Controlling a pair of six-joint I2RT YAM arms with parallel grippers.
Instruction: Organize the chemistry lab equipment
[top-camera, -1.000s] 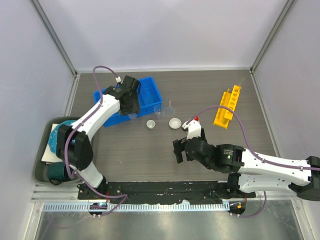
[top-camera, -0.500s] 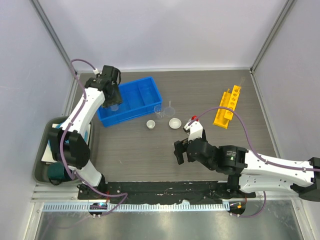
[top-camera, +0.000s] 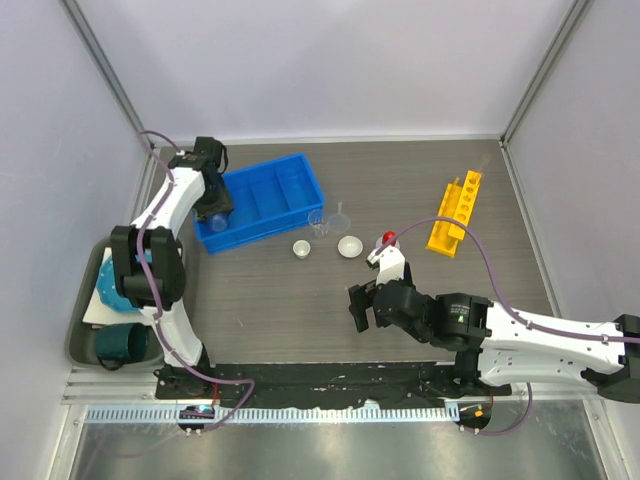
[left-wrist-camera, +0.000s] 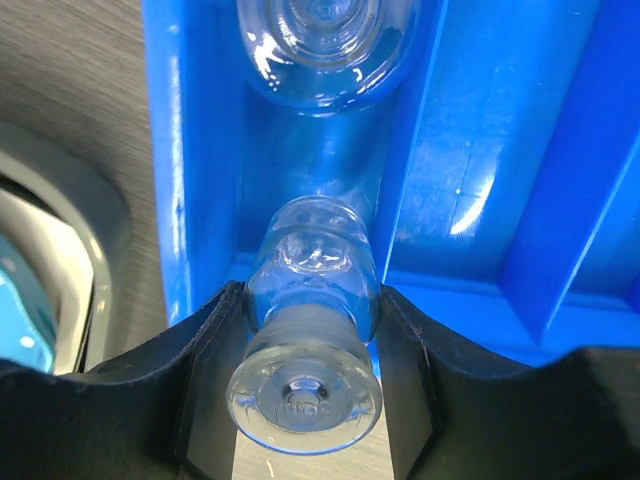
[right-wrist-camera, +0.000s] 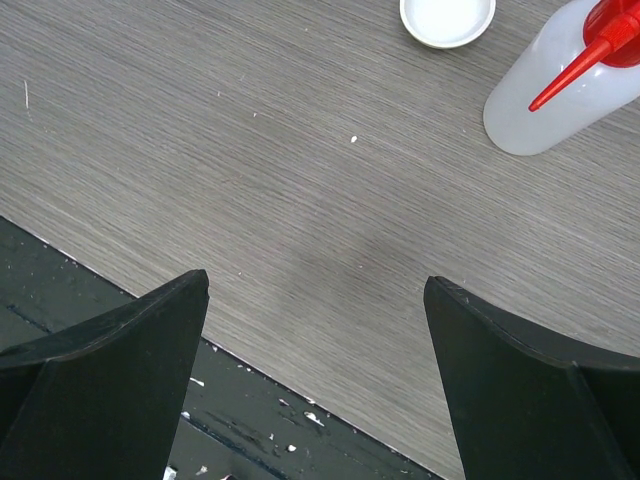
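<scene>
Left pincer (left-wrist-camera: 308, 300) shifts from the bin's (left-wrist-camera: 480, 150) middle to its left end, clamping a vial (left-wrist-camera: 310, 285); dropped carelessly, it may crack against the glass (left-wrist-camera: 325, 40) already inside. Right pincer (right-wrist-camera: 318, 285) gapes, empty.

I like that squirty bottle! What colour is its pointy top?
Red: the pointed cap of the clear squeeze bottle shows best in the right wrist view.
</scene>
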